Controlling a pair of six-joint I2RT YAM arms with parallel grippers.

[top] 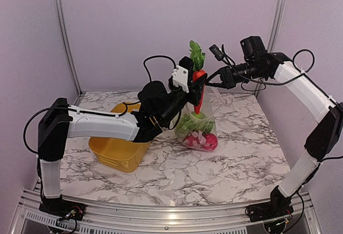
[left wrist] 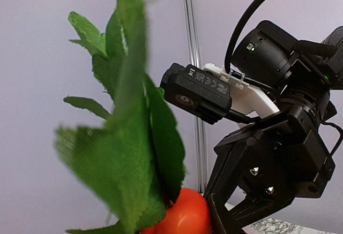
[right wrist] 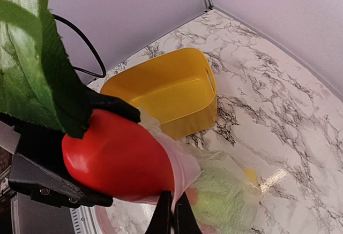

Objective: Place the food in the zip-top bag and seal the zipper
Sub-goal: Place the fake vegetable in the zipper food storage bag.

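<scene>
Centre frame: the left fingers (right wrist: 112,105) pinch a red-orange toy carrot (top: 199,92) upright, its tip inside the mouth of the zip-top bag (top: 208,117) held up over the marble bench (top: 241,159). The right fingers (right wrist: 163,220), pressed together, pinch the bag's rim (right wrist: 182,168). Other food (top: 197,135) lies at the bag's bottom. A yellow bin (top: 115,151) stands at left.
</scene>
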